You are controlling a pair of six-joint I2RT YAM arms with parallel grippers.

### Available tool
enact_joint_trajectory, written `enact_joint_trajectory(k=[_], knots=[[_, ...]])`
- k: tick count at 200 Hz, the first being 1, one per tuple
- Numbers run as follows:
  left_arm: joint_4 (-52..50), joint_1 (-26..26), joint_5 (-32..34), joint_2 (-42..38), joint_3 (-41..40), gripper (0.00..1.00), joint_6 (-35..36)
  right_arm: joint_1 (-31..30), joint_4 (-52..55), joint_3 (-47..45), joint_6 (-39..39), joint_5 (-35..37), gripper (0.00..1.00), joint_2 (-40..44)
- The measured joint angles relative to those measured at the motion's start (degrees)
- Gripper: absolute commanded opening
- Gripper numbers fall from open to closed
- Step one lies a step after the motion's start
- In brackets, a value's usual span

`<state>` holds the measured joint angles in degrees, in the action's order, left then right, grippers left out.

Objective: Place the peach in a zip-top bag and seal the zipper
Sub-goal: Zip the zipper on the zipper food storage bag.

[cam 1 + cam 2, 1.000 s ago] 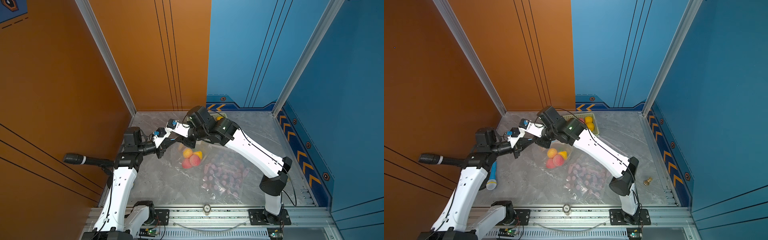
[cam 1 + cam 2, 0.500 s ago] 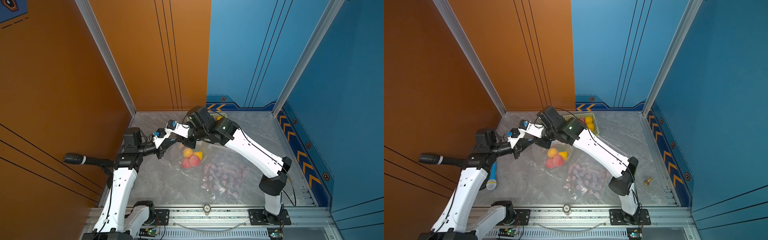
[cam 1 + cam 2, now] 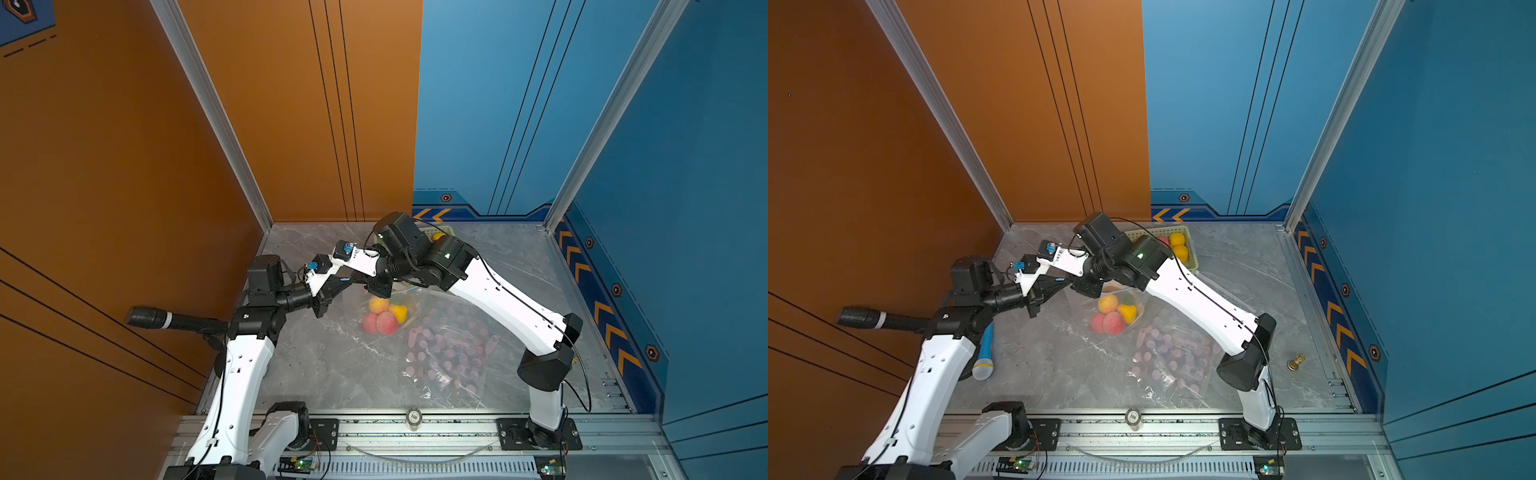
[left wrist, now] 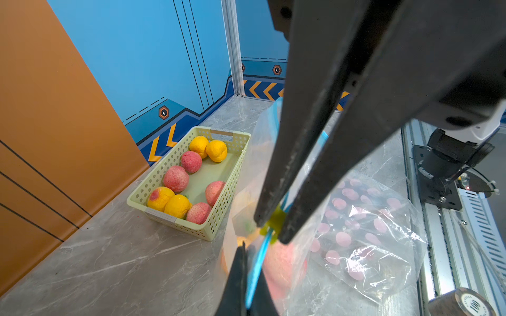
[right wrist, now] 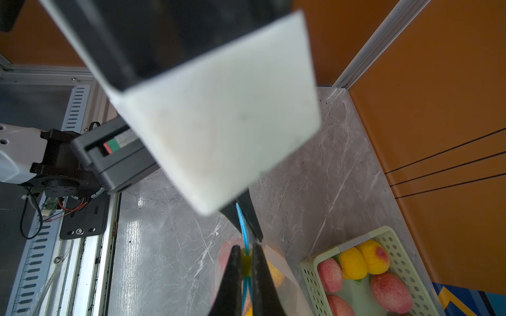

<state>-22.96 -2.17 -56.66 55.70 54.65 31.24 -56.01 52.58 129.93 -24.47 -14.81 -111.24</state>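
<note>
The clear zip-top bag (image 3: 409,301) (image 3: 1077,297) lies mid-table. Several peaches (image 3: 386,323) (image 3: 1114,323), pink and yellow, rest inside it. Its blue zipper strip (image 4: 257,262) (image 5: 242,224) is stretched between the two grippers. My left gripper (image 3: 337,287) (image 3: 1054,289) (image 4: 247,290) is shut on the strip's end. My right gripper (image 3: 352,282) (image 3: 1068,283) (image 5: 246,254) is shut on the yellow-green slider (image 4: 273,222) (image 5: 246,263), a short way along the strip. The right gripper's long black fingers (image 4: 290,164) cross the left wrist view.
A pale green basket (image 3: 1191,259) (image 4: 191,232) (image 5: 309,273) with more peaches stands at the back. A second clear bag with pink dots (image 3: 449,349) (image 3: 1171,353) lies in front. A blue microphone (image 3: 984,353), a black microphone (image 3: 166,320), a brass chess piece (image 3: 1296,362) and a round weight (image 3: 412,415) are around.
The right gripper's jaws have closed onto the slider. Both arms have stayed almost in place.
</note>
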Motion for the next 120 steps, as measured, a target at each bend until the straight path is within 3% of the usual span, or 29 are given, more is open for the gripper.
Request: enact_joint_trajectory(k=[120], knots=[[4.7, -2.2, 2.4, -0.3, -1.0, 0.0, -6.5, 1.8, 0.6, 0.1, 0.0, 0.5, 0.0, 0.0]])
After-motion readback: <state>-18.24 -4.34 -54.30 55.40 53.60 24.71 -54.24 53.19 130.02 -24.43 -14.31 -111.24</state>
